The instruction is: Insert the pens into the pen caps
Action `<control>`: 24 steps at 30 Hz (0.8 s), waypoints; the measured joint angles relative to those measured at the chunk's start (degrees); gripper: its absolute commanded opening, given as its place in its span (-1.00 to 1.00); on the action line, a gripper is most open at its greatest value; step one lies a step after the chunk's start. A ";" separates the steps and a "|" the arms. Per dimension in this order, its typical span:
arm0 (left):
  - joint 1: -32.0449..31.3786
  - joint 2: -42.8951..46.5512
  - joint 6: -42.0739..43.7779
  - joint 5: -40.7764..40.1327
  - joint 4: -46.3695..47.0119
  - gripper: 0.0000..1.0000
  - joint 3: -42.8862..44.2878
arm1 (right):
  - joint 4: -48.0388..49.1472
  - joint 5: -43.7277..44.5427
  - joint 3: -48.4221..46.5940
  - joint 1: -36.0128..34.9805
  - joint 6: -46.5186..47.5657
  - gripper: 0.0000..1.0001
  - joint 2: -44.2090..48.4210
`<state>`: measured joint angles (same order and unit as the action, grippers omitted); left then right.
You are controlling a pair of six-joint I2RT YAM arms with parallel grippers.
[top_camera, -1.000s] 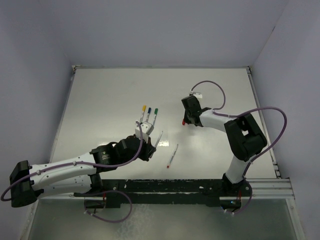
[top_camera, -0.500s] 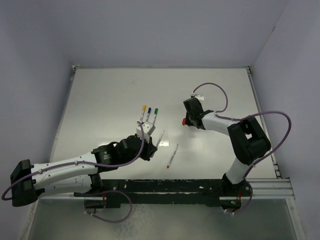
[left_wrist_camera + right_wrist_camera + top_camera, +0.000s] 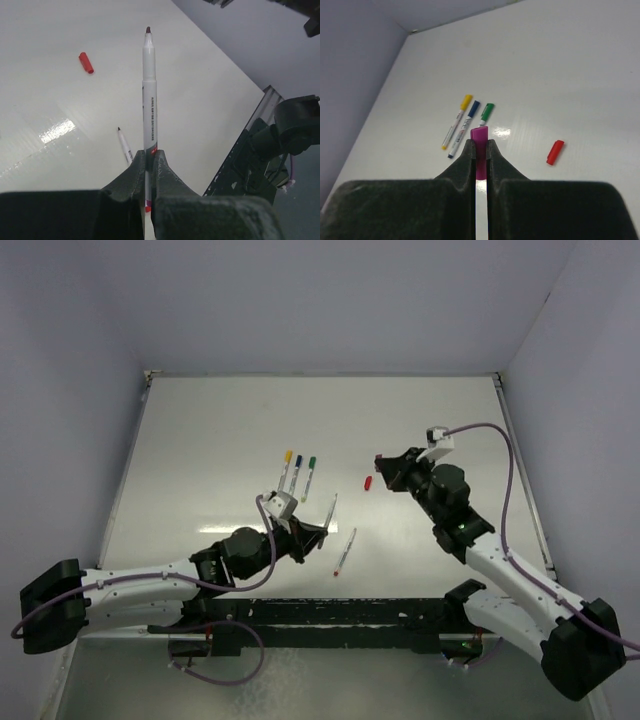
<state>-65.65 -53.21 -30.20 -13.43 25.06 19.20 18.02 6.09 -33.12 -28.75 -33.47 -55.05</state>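
My left gripper [image 3: 148, 156] is shut on the lower barrel of a whitish pen [image 3: 149, 85], whose bare dark tip points up and away. From above, this left gripper [image 3: 312, 533] holds that pen [image 3: 330, 510] slanting toward the table's middle. My right gripper [image 3: 479, 145] is shut on a purple cap [image 3: 479, 136], which pokes out past the fingertips. The right gripper [image 3: 384, 463] hovers just right of a red cap [image 3: 367, 481] lying loose on the table. An uncapped pen [image 3: 345, 550] lies near the front edge.
Three capped pens lie side by side left of centre: yellow [image 3: 457, 121], blue [image 3: 465, 127] and green [image 3: 486, 113]. The white table is walled on three sides. A black rail [image 3: 350, 615] with the arm bases runs along the near edge.
The right arm has swung back and risen off the table with the purple cap, leaving the red cap behind. The left gripper has shifted right and lifted its pen.
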 measured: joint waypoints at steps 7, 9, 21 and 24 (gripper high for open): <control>0.00 -3.91 -0.37 0.37 19.98 -1.00 -4.44 | 18.34 -9.29 10.78 0.00 -5.16 -1.00 6.36; 0.00 -5.68 -0.70 0.85 23.76 -1.00 -4.48 | 23.65 -11.58 11.91 0.00 -6.60 -1.00 5.81; 0.00 -10.12 -1.97 2.82 28.00 -1.00 -2.82 | 44.39 -19.58 13.00 0.00 -11.65 -1.00 0.96; 0.00 -10.16 -1.77 2.82 27.96 -1.00 -1.60 | 47.06 -20.83 13.00 0.00 -12.48 -1.00 -0.46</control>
<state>-65.65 -63.37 -31.97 -10.61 53.01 17.61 65.08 -14.74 -20.12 -28.75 -45.95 -55.51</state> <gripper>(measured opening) 0.030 0.036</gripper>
